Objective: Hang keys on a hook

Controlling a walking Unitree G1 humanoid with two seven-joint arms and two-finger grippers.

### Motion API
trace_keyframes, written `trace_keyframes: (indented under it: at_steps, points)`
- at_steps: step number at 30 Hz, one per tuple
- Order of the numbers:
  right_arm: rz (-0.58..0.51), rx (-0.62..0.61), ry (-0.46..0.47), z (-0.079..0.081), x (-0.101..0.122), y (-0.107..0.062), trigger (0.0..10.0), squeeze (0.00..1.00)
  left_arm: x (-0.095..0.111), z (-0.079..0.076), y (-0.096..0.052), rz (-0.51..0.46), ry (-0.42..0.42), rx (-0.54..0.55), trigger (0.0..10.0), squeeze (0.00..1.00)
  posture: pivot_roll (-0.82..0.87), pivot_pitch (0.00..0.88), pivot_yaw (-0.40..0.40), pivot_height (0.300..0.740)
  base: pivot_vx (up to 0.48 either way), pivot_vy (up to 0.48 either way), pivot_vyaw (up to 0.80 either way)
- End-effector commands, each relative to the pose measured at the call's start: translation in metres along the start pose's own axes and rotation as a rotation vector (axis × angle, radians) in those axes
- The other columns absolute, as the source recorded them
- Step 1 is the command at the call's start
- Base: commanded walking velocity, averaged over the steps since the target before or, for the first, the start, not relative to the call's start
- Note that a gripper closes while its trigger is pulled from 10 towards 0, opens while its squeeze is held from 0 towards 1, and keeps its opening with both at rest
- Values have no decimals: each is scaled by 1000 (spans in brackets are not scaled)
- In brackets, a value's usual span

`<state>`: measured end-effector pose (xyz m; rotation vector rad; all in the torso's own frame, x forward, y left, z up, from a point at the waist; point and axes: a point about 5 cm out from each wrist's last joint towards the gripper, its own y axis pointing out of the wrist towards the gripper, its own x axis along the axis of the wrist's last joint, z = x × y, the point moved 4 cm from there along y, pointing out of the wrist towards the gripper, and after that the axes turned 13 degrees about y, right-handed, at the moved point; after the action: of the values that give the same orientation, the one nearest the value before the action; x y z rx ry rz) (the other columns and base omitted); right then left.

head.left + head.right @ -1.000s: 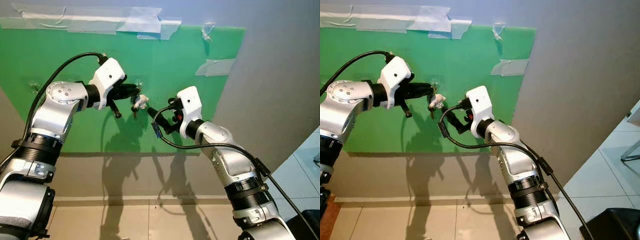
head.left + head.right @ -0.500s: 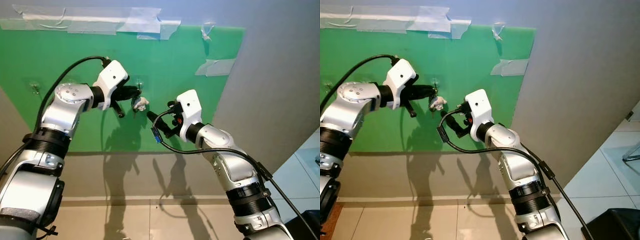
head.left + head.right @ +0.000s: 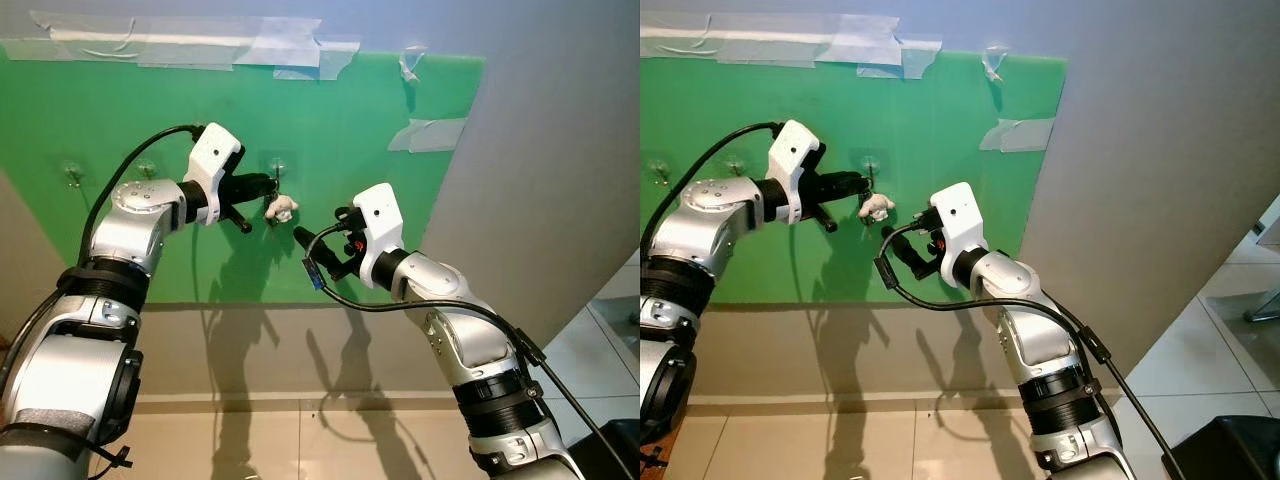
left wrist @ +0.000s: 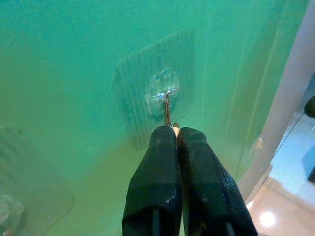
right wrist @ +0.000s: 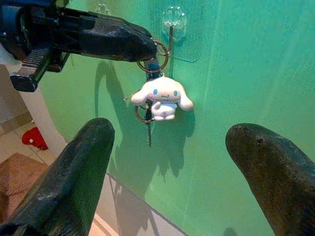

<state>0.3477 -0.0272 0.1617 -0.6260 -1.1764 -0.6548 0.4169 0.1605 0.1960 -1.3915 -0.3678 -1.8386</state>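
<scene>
A small clear adhesive hook sticks to the green board on the wall. My left gripper is shut on the ring of the keys, right at that hook. A white smooth charm and a key hang from the ring. In the left wrist view the ring runs edge-on from the shut fingertips up to the hook; I cannot tell whether it rests over the hook. My right gripper stands open, below and to the right of the keys, touching nothing.
Two more clear hooks sit further left on the board. Tape strips hold the board to the grey wall. Tiled floor lies below, and a dark object stands at the bottom right.
My left arm has stretched toward the wall, bringing the keys up against the hook. The right gripper has stayed nearly in place.
</scene>
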Motion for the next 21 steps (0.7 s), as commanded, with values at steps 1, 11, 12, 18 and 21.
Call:
trace_keyframes:
  at_steps: [1, 11, 12, 18, 21]
  points:
    - [-7, 9, 7, 3, 3, -1, 10000, 0, 11, 12, -1, -29, -31, 56, 0, 0, -27, 0, 49, 740, 0, 0, 0]
    - [4, 9, 3, 3, 1, -3, 10000, 0, -8, -2, 9, 21, -117, 59, 3529, 0, -29, 0, 47, 740, 0, 0, 0]
    - [4, 9, 3, 3, 1, -3, 10000, 0, -10, -5, 11, 30, -122, 53, 8275, 0, -30, 0, 46, 740, 0, 0, 0]
    - [9, 9, 2, 3, 0, -4, 10000, 0, -20, -21, 20, 27, -162, 57, 10000, 1000, -33, 0, 42, 740, 0, 0, 0]
    - [12, 9, 0, 3, 0, -5, 10000, 0, -22, -28, 24, 11, -190, 65, 10000, 1000, -35, 0, 41, 740, 0, 0, 0]
